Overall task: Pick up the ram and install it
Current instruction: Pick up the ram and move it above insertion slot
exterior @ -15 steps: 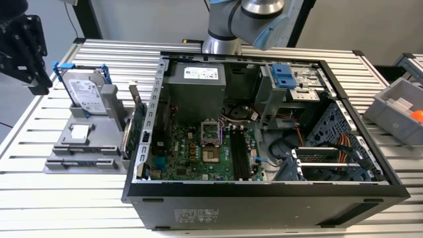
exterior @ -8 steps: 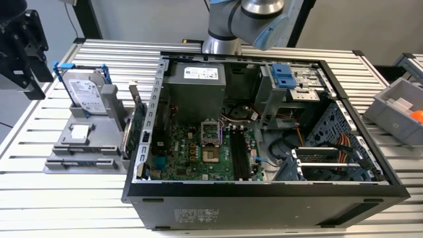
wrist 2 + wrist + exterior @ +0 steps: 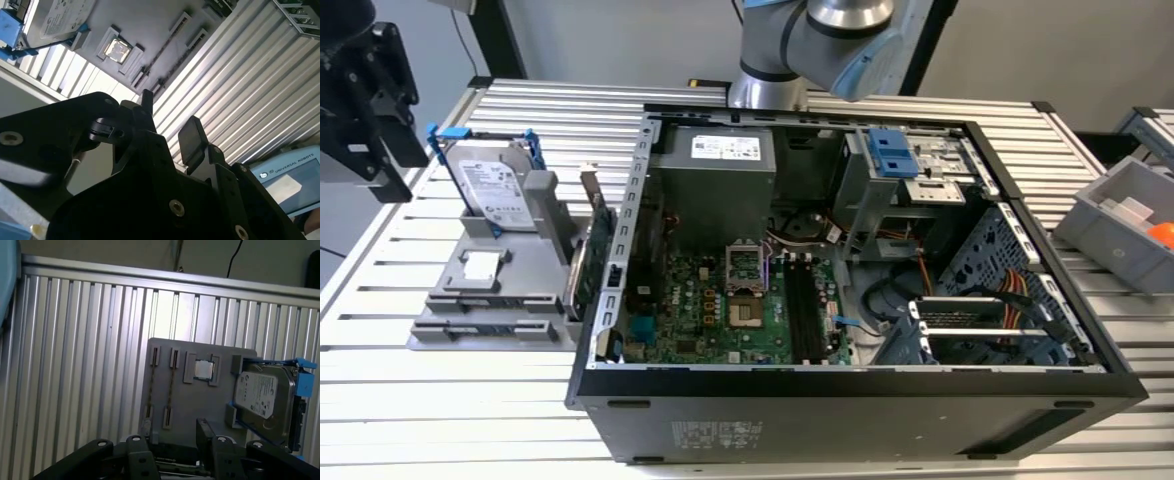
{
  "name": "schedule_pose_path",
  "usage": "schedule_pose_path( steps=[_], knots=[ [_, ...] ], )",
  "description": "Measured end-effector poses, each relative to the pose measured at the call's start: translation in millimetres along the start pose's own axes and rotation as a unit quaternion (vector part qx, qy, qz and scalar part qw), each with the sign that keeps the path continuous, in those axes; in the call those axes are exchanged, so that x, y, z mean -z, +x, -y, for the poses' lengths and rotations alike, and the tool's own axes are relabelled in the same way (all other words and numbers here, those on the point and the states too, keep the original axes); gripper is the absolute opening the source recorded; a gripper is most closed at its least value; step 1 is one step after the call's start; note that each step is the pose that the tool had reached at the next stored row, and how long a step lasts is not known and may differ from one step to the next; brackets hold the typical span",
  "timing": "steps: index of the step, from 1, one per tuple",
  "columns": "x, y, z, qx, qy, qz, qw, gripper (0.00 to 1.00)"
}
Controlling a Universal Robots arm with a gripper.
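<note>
In the first wrist view, the ram [image 3: 170, 387] appears as a thin dark stick on edge, held by end clips on the grey fixture [image 3: 200, 405]. A second similar stick [image 3: 150, 387] stands beside it. My gripper [image 3: 172, 436] hangs beside the fixture's far end, some way from the sticks. Its black fingers [image 3: 206, 429] are apart with nothing between them. In the second wrist view the gripper [image 3: 167, 117] is likewise open, with the fixture [image 3: 150, 20] beyond it. The fixture [image 3: 480, 290] lies at the exterior view's left, beside the open computer case [image 3: 854, 385].
A silver hard drive in a blue frame [image 3: 494, 180] stands at the fixture's far end. A green card [image 3: 594, 250] stands on edge against the case's left wall. The motherboard [image 3: 720, 310] lies inside. A grey bin [image 3: 1121, 220] sits at the right. The arm's base [image 3: 781, 60] is behind the case.
</note>
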State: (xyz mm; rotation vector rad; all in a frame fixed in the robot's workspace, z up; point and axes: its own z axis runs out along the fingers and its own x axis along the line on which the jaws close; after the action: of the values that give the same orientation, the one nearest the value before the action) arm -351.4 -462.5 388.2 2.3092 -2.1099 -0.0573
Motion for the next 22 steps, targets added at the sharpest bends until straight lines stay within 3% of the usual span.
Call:
schedule_pose_path(
  steps=[12,16,22],
  knots=[
    [-10.4,-0.7,0.4,-0.005,0.0001,0.0002,0.99999,1.0],
    [-14.5,-0.6,0.6,-0.022,0.0004,0.0008,0.99976,1.0],
    [-20.4,-0.5,0.8,-0.05,0.0009,0.0017,0.99877,1.0]
  ],
)
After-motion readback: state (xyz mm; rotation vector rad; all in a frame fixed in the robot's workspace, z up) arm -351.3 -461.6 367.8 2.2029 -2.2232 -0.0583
